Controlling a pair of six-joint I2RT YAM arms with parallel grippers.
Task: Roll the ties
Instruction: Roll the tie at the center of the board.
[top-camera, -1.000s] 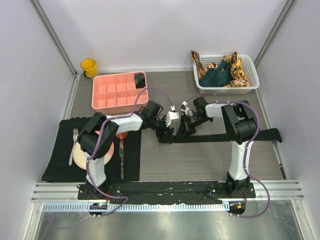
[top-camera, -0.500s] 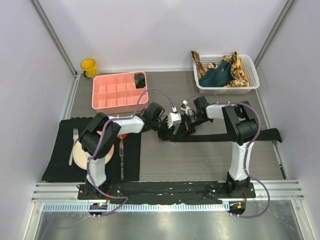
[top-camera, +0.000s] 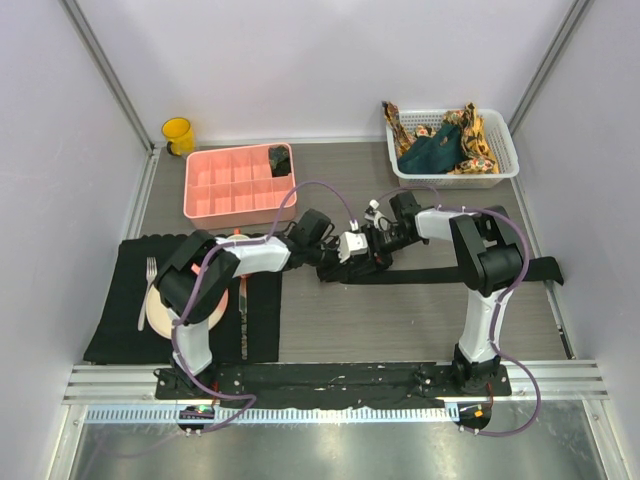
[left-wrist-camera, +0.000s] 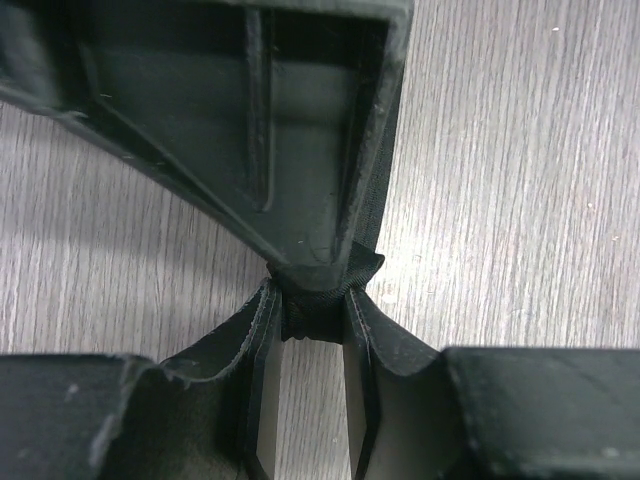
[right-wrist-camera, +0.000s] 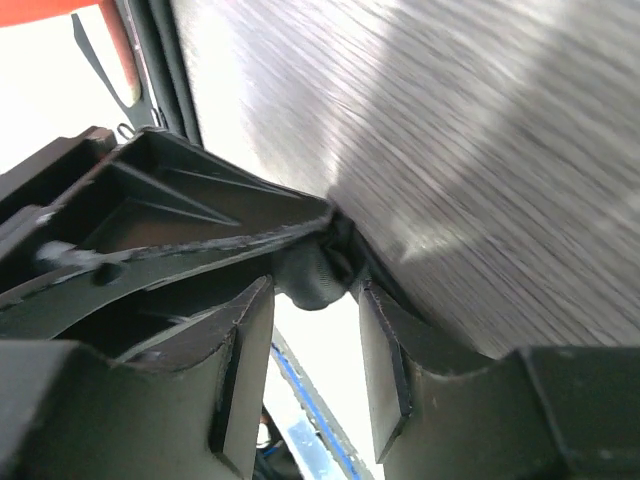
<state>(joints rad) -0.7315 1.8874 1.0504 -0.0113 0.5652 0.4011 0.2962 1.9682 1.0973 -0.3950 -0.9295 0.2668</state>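
Black tie (top-camera: 470, 271) lies flat across the table (top-camera: 400, 330), running from the right edge in to the centre, where both arms meet.

Left gripper (left-wrist-camera: 311, 300): jaws nearly together, pinching the tie's small bunched end (left-wrist-camera: 312, 312) between the fingertips. Fabric is wrinkled and squeezed at the pinch, just above the wood.

Right gripper (right-wrist-camera: 315, 292): jaws parted, with a clear gap on either side of the dark fabric wad. The wad sits at the tip line and the fingers (right-wrist-camera: 245, 350) do not press on it. One finger of the left gripper reaches in from the side and touches the wad.

Teal tie (top-camera: 432, 152) and orange-yellow patterned ties (top-camera: 482, 140) are heaped in the white basket (top-camera: 450, 179), far right corner, well apart from the grippers
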